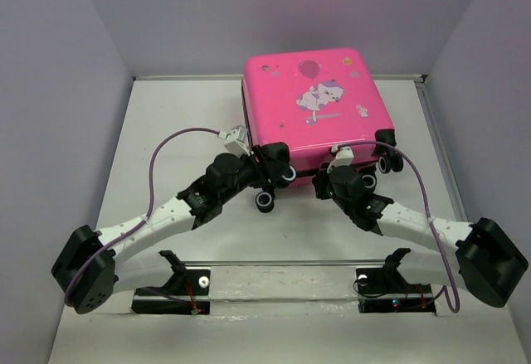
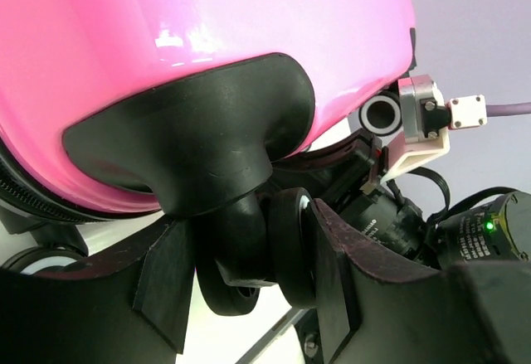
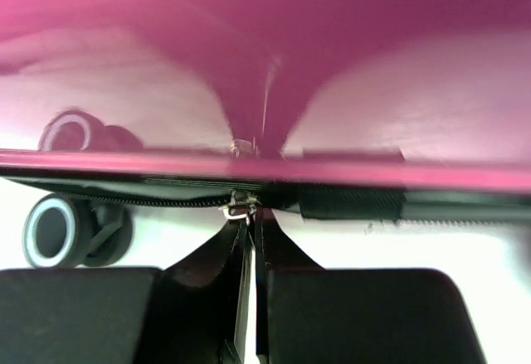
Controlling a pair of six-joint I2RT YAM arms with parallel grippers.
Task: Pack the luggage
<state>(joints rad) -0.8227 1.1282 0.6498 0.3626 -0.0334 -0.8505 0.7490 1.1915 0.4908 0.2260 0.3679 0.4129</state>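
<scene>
Black fingers of the right gripper (image 3: pixel 249 231) are pinched together on a small metal zipper pull (image 3: pixel 239 208). From there the black zipper (image 3: pixel 166 201) runs crosswise, left to right, along the near side of the hot-pink hard-shell suitcase (image 1: pixel 315 103). Any tug must go sideways along that edge, I'd judge, and the right arm is nearer. The left gripper (image 2: pixel 249 289) has its jaws apart astride a small black caster wheel (image 2: pixel 286 248); whether they press it I cannot tell. The case lies flat at the far middle of the white table (image 1: pixel 290 240), wheels toward the arms. Lettering under its cartoon animal print (image 1: pixel 322 97) is too small to read.
</scene>
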